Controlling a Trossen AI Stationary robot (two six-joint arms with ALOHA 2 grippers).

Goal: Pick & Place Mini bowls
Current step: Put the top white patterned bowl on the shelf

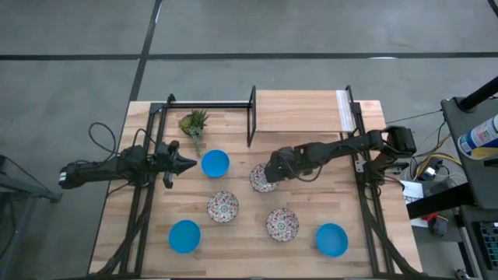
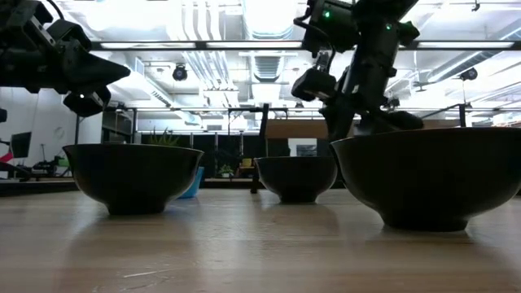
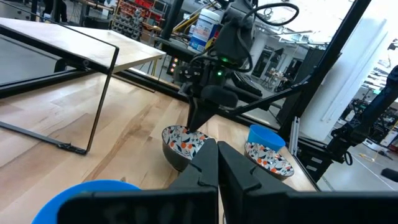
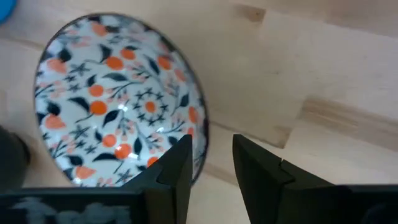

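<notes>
A floral mini bowl [image 4: 118, 99] sits on the wooden table [image 1: 311, 109] right under the right gripper [image 4: 211, 163], whose slightly parted fingers straddle its near rim. The left gripper [image 3: 216, 163], fingers pressed together, hovers just beside a blue mini bowl [image 1: 215, 163].

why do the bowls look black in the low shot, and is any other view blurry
Low view: the floral bowls are dark on the outside, and that is the side seen there. Right wrist view: the right gripper is soft up close, with a glare spot on the floral bowl. Left wrist view: the blue bowl at the edge is blurred.
</notes>
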